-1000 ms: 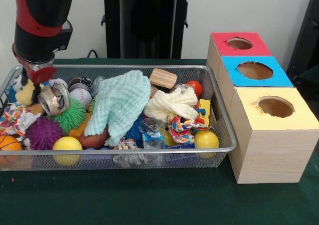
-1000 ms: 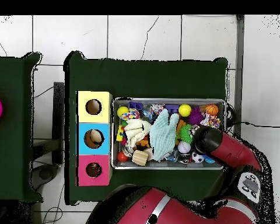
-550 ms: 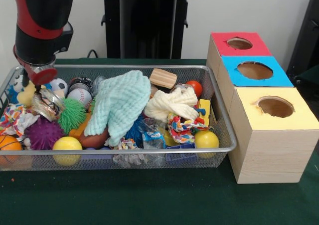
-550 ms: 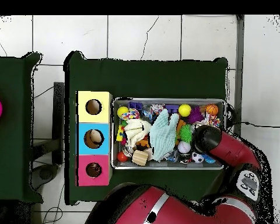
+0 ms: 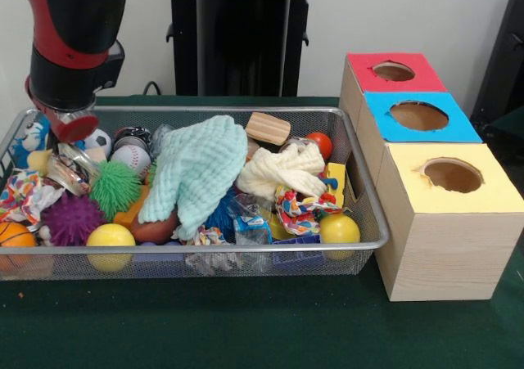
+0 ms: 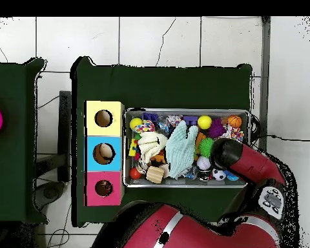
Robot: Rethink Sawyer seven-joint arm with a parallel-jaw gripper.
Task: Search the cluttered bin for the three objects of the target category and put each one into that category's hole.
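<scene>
While the red and black arm hangs over the 9 o'clock end of the wire mesh bin [image 5: 360, 246] in the front view, its gripper [image 5: 67, 123] sits low above the clutter there; cannot tell how the jaws stand, arm body hides them in both views. Crinkled silver foil wrapper [image 5: 65, 171] lies just below the gripper, beside the green spiky rubber ball [image 5: 115, 189]. White baseball [image 5: 131, 158] and small soccer ball [image 5: 97, 140] at the bin's 10 o'clock. Purple spiky ball [image 5: 72, 218], yellow smooth ball [image 5: 110, 238] and orange ball [image 5: 14, 236] along the 7–8 o'clock rim. Mint green knitted cloth [image 5: 196, 173] drapes mid-bin, long axis running 1 to 7 o'clock. Cream knitted cloth [image 5: 282, 170] bunched at 3 o'clock of it, long axis roughly 9 to 3. Wooden block [image 5: 268, 128] at 12 o'clock, tilted. Small red ball [image 5: 321, 144] near the 2 o'clock corner, second yellow ball [image 5: 339, 228] at 4–5 o'clock. Three boxes stand at 3 o'clock of the bin on the dark green worktop [image 5: 246, 328]: red-topped box [image 5: 391, 83], blue-topped box [image 5: 419, 128], yellow-topped wooden box [image 5: 446, 213], each with a round hole. In the overhead view the blue box hole [image 6: 104, 153] shows a pale object inside.
</scene>
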